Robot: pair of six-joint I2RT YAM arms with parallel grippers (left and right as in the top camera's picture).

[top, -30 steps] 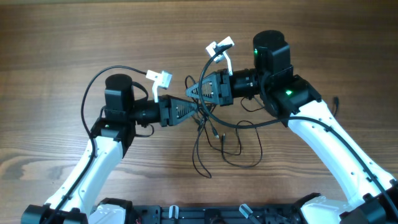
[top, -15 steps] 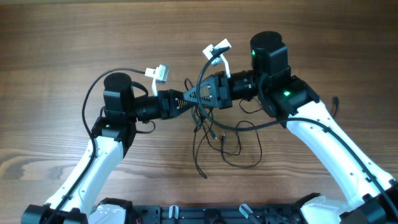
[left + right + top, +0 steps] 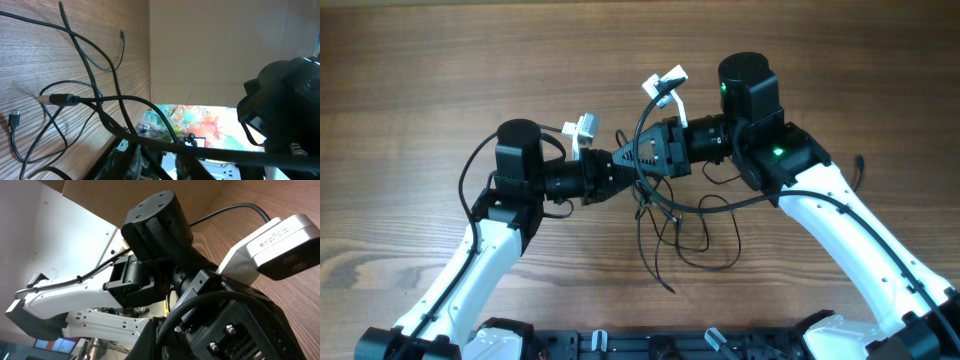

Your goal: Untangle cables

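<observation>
**A:** Cables [image 3: 665, 215]: loose knot mid-table [image 3: 420, 60], loops trailing toward 6 o'clock, top strands lifted to where the claws meet.

**B:** Left gripper [image 3: 618, 167] in from 9 o'clock, right gripper [image 3: 624, 152] from 3, nose to nose. Clenched or released? Left part open, right shut.

**A:** My judgement: pinch one strand each, part slowly toward 9 and 3, and mind the silver-tipped plug [image 3: 52, 99] snagging.

**B:** Writing: small print on the white module [image 3: 277, 235], unreadable.
</observation>
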